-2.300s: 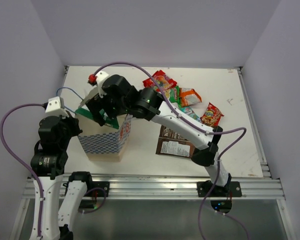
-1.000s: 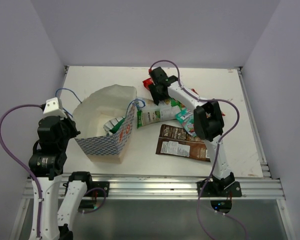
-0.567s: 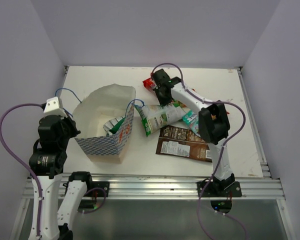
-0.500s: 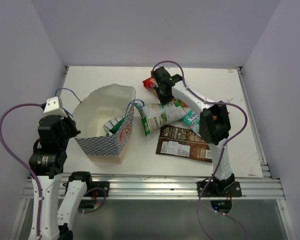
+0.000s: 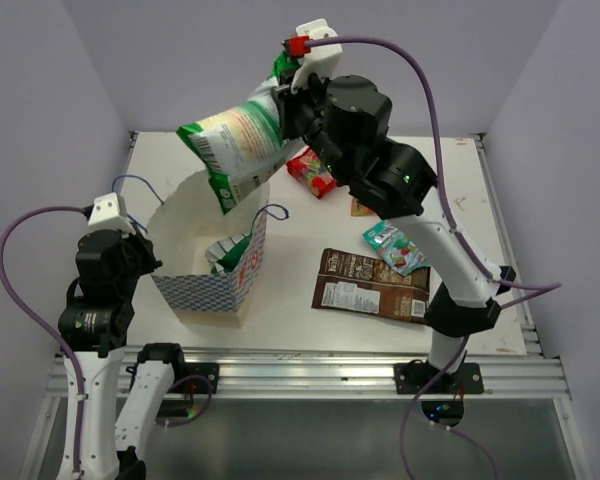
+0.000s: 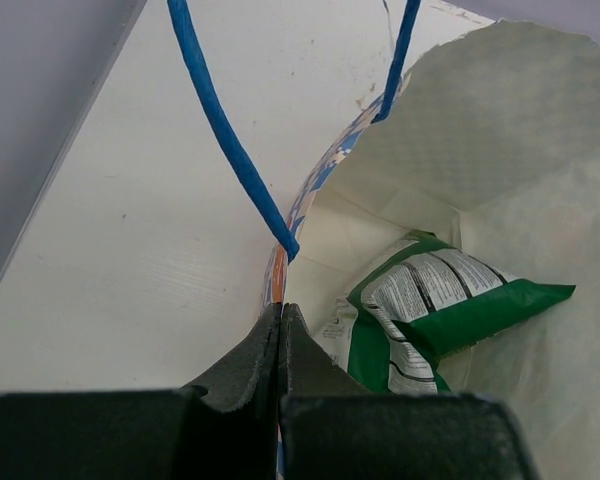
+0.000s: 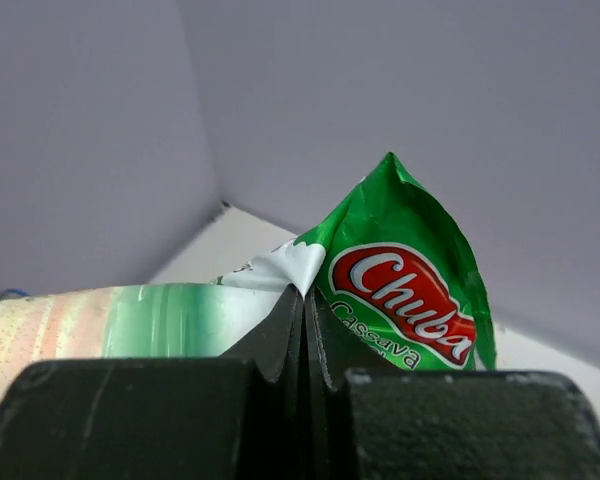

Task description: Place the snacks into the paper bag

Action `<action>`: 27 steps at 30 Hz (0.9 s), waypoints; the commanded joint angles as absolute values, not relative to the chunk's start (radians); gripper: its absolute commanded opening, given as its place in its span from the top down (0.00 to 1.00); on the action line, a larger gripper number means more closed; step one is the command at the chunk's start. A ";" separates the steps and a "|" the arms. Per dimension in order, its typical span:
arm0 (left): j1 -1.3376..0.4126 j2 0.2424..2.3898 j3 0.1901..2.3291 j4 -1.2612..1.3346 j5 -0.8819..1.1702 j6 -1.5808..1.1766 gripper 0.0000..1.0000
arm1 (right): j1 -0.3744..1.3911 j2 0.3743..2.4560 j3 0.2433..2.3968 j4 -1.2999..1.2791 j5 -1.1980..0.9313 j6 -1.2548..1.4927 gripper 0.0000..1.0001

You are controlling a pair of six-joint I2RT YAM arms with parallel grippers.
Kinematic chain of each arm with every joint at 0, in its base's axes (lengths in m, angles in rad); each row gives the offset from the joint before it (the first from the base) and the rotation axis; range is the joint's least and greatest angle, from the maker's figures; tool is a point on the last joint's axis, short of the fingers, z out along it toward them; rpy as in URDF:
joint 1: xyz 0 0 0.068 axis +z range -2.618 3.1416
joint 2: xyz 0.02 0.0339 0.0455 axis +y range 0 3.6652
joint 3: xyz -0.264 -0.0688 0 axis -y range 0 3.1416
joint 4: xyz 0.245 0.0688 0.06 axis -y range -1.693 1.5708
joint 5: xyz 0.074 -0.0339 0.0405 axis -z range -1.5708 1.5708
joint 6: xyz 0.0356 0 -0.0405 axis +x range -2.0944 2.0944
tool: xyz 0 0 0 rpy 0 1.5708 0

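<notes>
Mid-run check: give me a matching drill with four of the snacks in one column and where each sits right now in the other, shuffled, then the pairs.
1. Chuba chip bag
2. second chip bag
3. brown bag
4. red pack

A. flat on the table, nearest the right arm's base
B. inside the paper bag
C. in the air, pinched by the right gripper
D. on the table, farther back

Pairs: 1-C, 2-B, 3-A, 4-D

Bright, even, diffuse light; soft shadows; blurred foreground in wrist views.
</notes>
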State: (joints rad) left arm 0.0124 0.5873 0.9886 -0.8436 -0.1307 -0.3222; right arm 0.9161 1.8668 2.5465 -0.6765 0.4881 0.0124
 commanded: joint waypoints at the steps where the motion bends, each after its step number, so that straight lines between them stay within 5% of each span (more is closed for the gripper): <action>1: 0.011 0.581 1.002 -0.795 -0.110 -0.321 1.00 | 0.974 1.871 2.504 -0.474 0.519 -0.058 1.00; 17: 0.011 0.519 1.014 -0.847 -0.124 -0.333 1.00 | 1.111 2.025 2.342 -0.442 0.341 0.086 0.97; 19: 0.011 0.512 1.019 -0.854 -0.129 -0.333 1.00 | 1.112 2.037 2.381 -0.489 0.339 0.095 0.68; 20: 0.011 0.511 1.017 -0.856 -0.130 -0.334 1.00 | 1.114 2.026 2.379 -0.498 0.341 0.094 0.26; 21: 0.011 0.506 1.019 -0.861 -0.135 -0.334 1.00 | 1.114 2.014 2.376 -0.505 0.354 0.091 0.13; 27: 0.011 0.502 1.014 -0.862 -0.132 -0.342 1.00 | 1.091 1.866 2.347 -0.517 0.521 -0.069 0.02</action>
